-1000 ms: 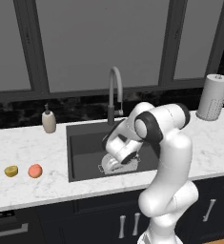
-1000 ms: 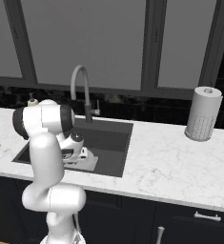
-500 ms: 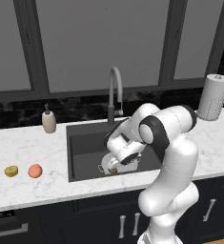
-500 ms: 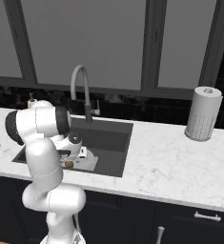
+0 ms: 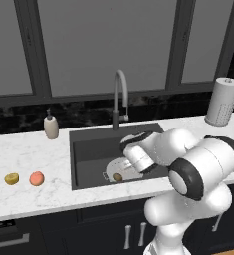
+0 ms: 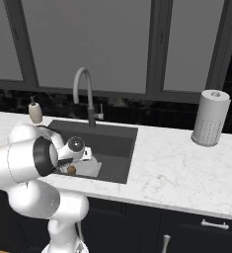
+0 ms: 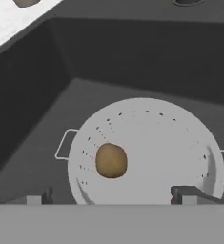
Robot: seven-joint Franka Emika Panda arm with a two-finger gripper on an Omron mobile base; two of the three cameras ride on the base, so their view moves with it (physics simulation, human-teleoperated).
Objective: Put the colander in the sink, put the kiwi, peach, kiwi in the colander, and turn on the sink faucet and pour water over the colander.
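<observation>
Sink (image 5: 88, 149) holds colander (image 7: 180, 143) w/ one brown kiwi (image 7: 111, 161) in it. Pincer (image 7: 113, 195) spread wide, empty, just above bowl. Peach (image 5: 36, 178) and yellowish fruit (image 5: 11, 178) on counter (image 5: 24, 154), well off to arm's left; likely next reach.

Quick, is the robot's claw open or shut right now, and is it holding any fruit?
Gripper: open and holding nothing; its fingertips stand wide apart above the colander, where a brown kiwi lies loose.

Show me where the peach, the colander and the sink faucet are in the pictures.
peach (image 5: 36, 178), left base view, middle of the fruit.
colander (image 7: 166, 147), hand view, bare inner wall.
sink faucet (image 6: 81, 75), right base view, top of the arch.
</observation>
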